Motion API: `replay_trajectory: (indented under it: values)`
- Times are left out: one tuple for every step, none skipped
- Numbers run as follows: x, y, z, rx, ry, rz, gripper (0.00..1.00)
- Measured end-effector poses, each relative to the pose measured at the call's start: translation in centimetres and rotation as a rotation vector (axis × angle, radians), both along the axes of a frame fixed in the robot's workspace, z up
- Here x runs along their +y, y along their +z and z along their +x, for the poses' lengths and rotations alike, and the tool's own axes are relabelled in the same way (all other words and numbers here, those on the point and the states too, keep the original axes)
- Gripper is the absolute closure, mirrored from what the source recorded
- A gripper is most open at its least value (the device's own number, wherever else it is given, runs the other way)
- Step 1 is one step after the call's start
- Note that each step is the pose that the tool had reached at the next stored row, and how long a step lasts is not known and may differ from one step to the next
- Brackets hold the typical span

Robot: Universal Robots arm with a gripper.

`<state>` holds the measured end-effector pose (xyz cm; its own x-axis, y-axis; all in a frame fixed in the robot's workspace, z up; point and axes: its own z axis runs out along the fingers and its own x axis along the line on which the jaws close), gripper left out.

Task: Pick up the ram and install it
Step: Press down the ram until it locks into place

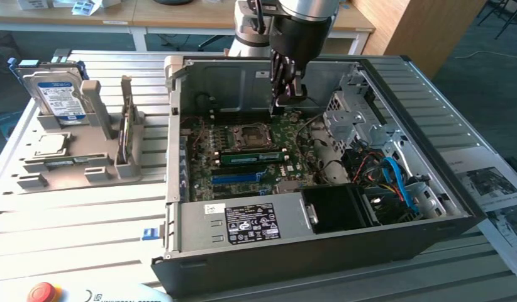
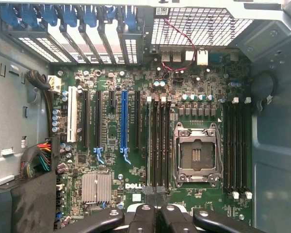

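Silver hard drive, green ram, exterior view

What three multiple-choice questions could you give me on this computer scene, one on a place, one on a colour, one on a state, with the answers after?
1. Where does the hard drive stand?
A. In the grey holder, to the exterior view's left of the computer case
B. Inside the case
C. Between the jaws

2. What colour is the ram?
A. Red
B. White
C. Green

3. How do the jaws of the gripper stand?
A. Wide open
B. Shut
C. Closed on a cable

Answers:
1 A: the drive stands upright in the holder, outside the case.
2 C: it is a green stick on the motherboard.
3 B: the jaws meet with no gap in the wrist view.
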<state>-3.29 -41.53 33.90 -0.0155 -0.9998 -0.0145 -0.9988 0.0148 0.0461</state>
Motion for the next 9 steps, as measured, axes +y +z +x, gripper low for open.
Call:
replay_trajectory:
  values:
    - [0.00,0.00,0.00,0.0000,0.000,0.0000,0.89]
    - [0.00,0.00,0.00,0.0000,0.000,0.0000,0.89]
    - [0.00,0.00,0.00,0.0000,0.000,0.0000,0.89]
    - [0.00,0.00,0.00,0.0000,0.000,0.0000,0.89]
    - [0.00,0.00,0.01,0.0000,0.000,0.0000,0.89]
    - [0.00,0.01,0.07,0.0001,0.000,-0.0001,0.89]
    - [0.00,0.01,0.19,0.0001,0.000,-0.0003,0.89]
    - [0.00,0.01,0.37,0.0001,0.000,-0.0003,0.89]
    - [0.00,0.01,0.57,0.0001,0.000,-0.0002,0.89]
